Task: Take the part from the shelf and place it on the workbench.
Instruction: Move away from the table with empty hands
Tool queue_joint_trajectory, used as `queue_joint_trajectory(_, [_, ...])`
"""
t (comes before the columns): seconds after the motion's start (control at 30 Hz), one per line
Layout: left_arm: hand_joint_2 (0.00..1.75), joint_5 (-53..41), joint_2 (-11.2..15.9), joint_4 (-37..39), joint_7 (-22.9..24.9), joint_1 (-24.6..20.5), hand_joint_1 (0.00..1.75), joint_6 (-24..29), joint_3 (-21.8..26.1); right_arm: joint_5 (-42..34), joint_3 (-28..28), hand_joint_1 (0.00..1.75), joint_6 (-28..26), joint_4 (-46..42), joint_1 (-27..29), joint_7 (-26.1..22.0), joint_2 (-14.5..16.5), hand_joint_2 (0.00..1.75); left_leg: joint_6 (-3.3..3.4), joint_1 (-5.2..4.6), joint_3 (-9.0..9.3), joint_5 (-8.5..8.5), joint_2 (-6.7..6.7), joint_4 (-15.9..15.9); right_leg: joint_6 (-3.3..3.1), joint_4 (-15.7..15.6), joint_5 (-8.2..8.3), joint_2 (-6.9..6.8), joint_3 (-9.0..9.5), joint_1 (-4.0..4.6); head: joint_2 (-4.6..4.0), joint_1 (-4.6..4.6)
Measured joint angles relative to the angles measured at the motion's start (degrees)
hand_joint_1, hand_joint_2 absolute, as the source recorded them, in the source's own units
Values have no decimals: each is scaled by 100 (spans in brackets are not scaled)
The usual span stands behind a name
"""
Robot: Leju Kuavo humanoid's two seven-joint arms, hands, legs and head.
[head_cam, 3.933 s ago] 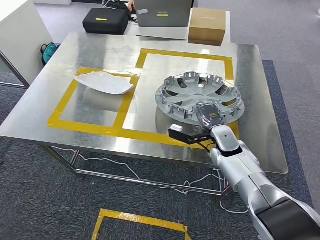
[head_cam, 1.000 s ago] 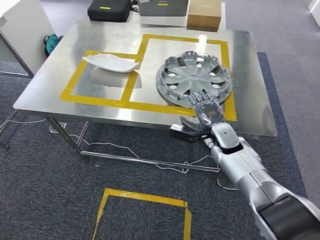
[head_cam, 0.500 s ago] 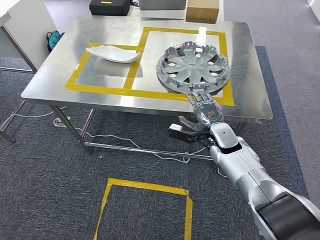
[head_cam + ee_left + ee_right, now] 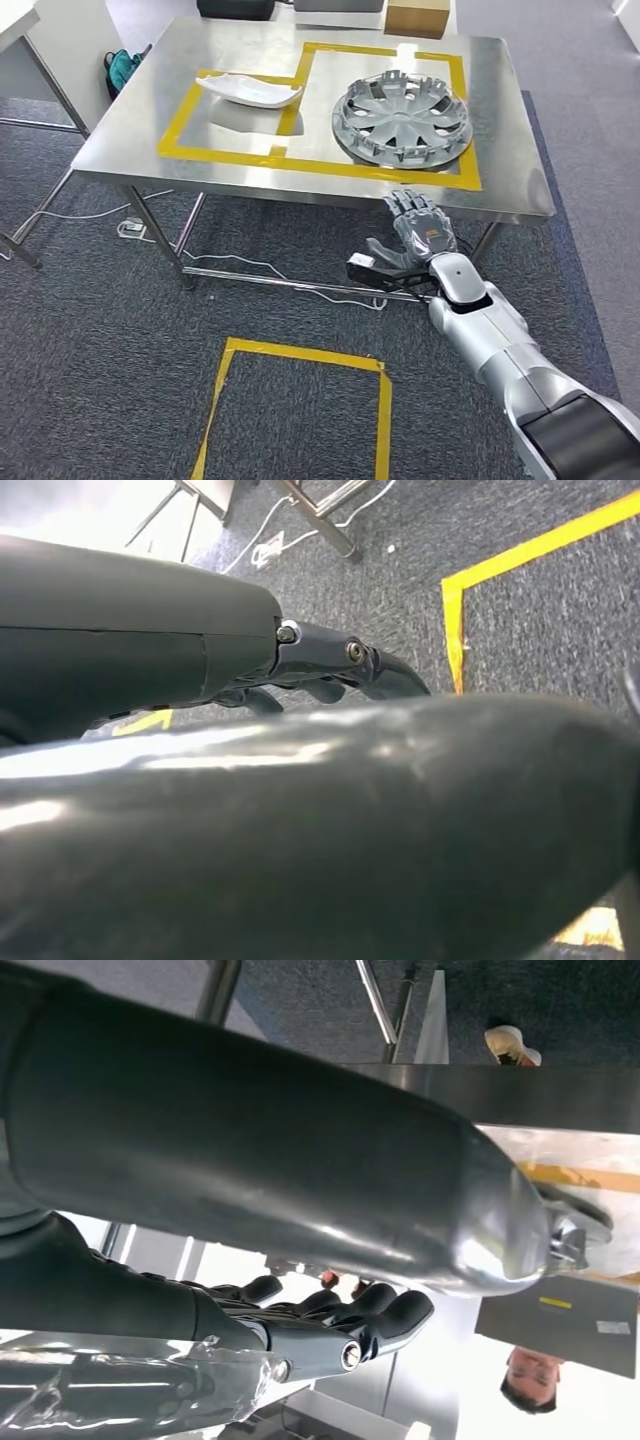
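**Stepping back from the desk, wheel cover delivered**

We have backed away: our right robot hand [image 4: 417, 232], earlier at the wheel cover's rim, now hangs below the desk [image 4: 513, 180] edge, fingers spread, holding nothing. We judge the placement done; the wheel cover [image 4: 402, 118] lies inside the yellow tape. Our left robot hand [image 4: 340, 670] appears in its wrist view; its state we cannot tell.

The silver right arm reaches toward eleven o'clock; its right hand [image 4: 417, 232] is empty, palm down, fingers extended and apart.
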Motion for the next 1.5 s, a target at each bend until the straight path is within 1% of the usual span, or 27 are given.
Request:
queue_joint_trajectory(0.07, [0,-14,5,-2,0,-20,0,-21,0,-15,-8,0,-29,10,-16,-4,-16,0,-52,17,-43,84,6,-7,-11,-235,-10,-1,119,28,0,-11])
queue_joint_trajectory(0.13, [0,-20,18,-2,0,-24,0,-39,-1,-22,-11,0,-42,31,-15,-8,-31,0,-114,21,-97,49,5,23,-3,-293,109,-16,68,-1,0,-11])
queue_joint_trajectory(0.2, [0,-22,28,-2,0,-26,0,-45,0,-29,-13,0,-50,46,-14,-9,-33,0,-186,22,-217,-341,4,345,-9,-340,240,-32,-31,-53,0,-23])
queue_joint_trajectory(0.27, [0,-25,37,-2,0,-48,0,-44,1,-37,-21,0,-63,64,-10,-11,-34,0,-261,51,-375,-883,6,1055,-16,-337,365,-38,-184,-68,0,-34])
queue_joint_trajectory(0.3, [0,-28,42,-2,0,-60,0,-44,1,-40,-26,0,-72,78,-6,-13,-34,0,-295,69,-416,-1013,6,1384,-9,-333,430,-41,-266,-76,0,-33])
queue_joint_trajectory(0.37, [0,-41,46,-2,0,-72,0,-44,-1,-45,-38,0,-91,108,-3,-17,-39,0,-358,107,-316,-859,7,1620,26,-313,560,-44,-443,-103,0,-33])
queue_joint_trajectory(0.43, [0,-71,37,-2,-2,-75,0,-45,-7,-51,-52,0,-126,133,-6,-22,-56,0,-450,174,88,-530,10,1195,97,-259,676,-39,-628,-138,0,-36])
queue_joint_trajectory(0.47, [0,-87,33,-3,-5,-73,0,-47,-13,-54,-64,0,-152,142,-13,-25,-68,0,-487,200,350,-499,3,818,140,-218,726,-40,-715,-149,0,-47])
queue_joint_trajectory(0.53, [0,-114,10,-6,-25,-63,0,-50,-24,-65,-96,0,-217,163,-29,-32,-97,0,-434,213,670,-635,-18,212,217,-169,867,-38,-862,-146,0,-64])
queue_joint_trajectory(0.6, [0,-126,-13,-8,-40,-40,0,-54,-30,-71,-115,0,-267,222,-13,-44,-131,0,-280,183,638,-649,-30,58,260,-216,1036,-39,-940,-156,0,-66])
queue_joint_trajectory(0.63, [0,-130,-20,-8,-42,-27,0,-56,-31,-71,-118,0,-279,260,16,-52,-147,0,-219,178,580,-588,-25,70,280,-223,1019,-39,-976,-166,0,-66])
queue_joint_trajectory(0.7, [0,-135,-30,-10,-46,-13,0,-60,-32,-72,-123,0,-292,325,69,-64,-173,0,-98,178,459,-458,-2,73,324,97,609,-35,-1079,-177,0,-42])
queue_joint_trajectory(0.77, [0,-145,-33,-12,-56,-24,0,-81,-32,-78,-135,0,-316,368,71,-69,-186,0,-26,151,316,-325,6,74,349,886,-17,-29,-1226,-174,0,-16])
queue_joint_trajectory(0.8, [0,-154,-35,-13,-55,-32,0,-104,-33,-83,-142,0,-335,392,61,-73,-193,0,-15,138,236,-258,7,74,346,1270,-182,-28,-1272,-168,0,-12])
queue_joint_trajectory(0.87, [0,-184,-39,-13,-33,-55,0,-155,-37,-92,-149,0,-366,443,53,-87,-203,0,-6,114,70,-120,6,75,310,1615,-125,-25,-1170,-148,0,-7])
queue_joint_trajectory(0.9, [0,-199,-43,-13,-19,-69,0,-170,-43,-95,-150,0,-377,464,51,-92,-207,0,-8,104,-8,-54,6,76,274,1497,24,-21,-984,-134,0,-7])
queue_joint_trajectory(0.93, [0,-210,-47,-13,-9,-85,0,-178,-51,-97,-152,0,-383,478,41,-96,-208,0,-11,97,-74,8,5,77,224,1191,132,-12,-703,-111,0,-5])
queue_joint_trajectory(1.0, [0,-217,-62,-17,-7,-113,0,-180,-69,-101,-158,0,-396,489,3,-97,-210,0,-46,86,-170,120,4,75,132,333,39,11,-59,-69,0,-6])
queue_joint_trajectory(1.07, [0,-220,-68,-21,7,-133,0,-190,-80,-105,-168,0,-415,497,-34,-98,-211,0,-109,97,-210,221,6,46,99,-188,-141,23,238,-33,0,-7])
queue_joint_trajectory(1.13, [0,-215,-61,-21,31,-138,0,-218,-85,-109,-178,0,-428,518,-46,-104,-211,0,-180,109,-228,271,5,14,77,-288,-73,6,204,-33,0,-6])
queue_joint_trajectory(1.17, [0,-210,-58,-21,40,-139,0,-236,-85,-113,-182,0,-429,528,-50,-108,-211,0,-212,108,-256,186,6,60,44,-314,-10,-6,181,-47,0,-12])
queue_joint_trajectory(1.27, [0,-204,-47,-23,52,-159,0,-258,-81,-140,-206,0,-450,564,-35,-126,-215,0,-290,112,-474,-551,17,848,-17,-352,185,-27,46,-82,0,-37])
queue_joint_trajectory(1.3, [0,-205,-44,-24,60,-169,0,-258,-79,-149,-219,0,-468,577,-10,-136,-217,0,-312,115,-549,-745,21,1226,-15,-350,239,-31,-21,-83,0,-39])
queue_joint_trajectory(1.33, [0,-208,-41,-25,68,-175,0,-258,-78,-155,-230,0,-489,589,22,-145,-219,0,-329,116,-575,-805,23,1507,-10,-348,290,-35,-86,-83,0,-39])
queue_joint_trajectory(1.4, [0,-218,-37,-26,83,-165,0,-263,-79,-157,-244,0,-520,609,82,-160,-221,0,-351,123,-389,-601,29,1524,11,-333,383,-41,-211,-91,0,-39])
queue_joint_trajectory(1.43, [0,-223,-33,-26,86,-150,0,-266,-80,-157,-247,0,-525,616,99,-163,-222,0,-364,133,-168,-447,35,1248,31,-313,421,-40,-269,-98,0,-39])
queue_joint_trajectory(1.5, [0,-233,-40,-26,90,-112,0,-274,-86,-165,-262,0,-544,623,103,-173,-230,0,-377,145,302,-357,46,537,85,-243,475,-32,-389,-87,0,-50])
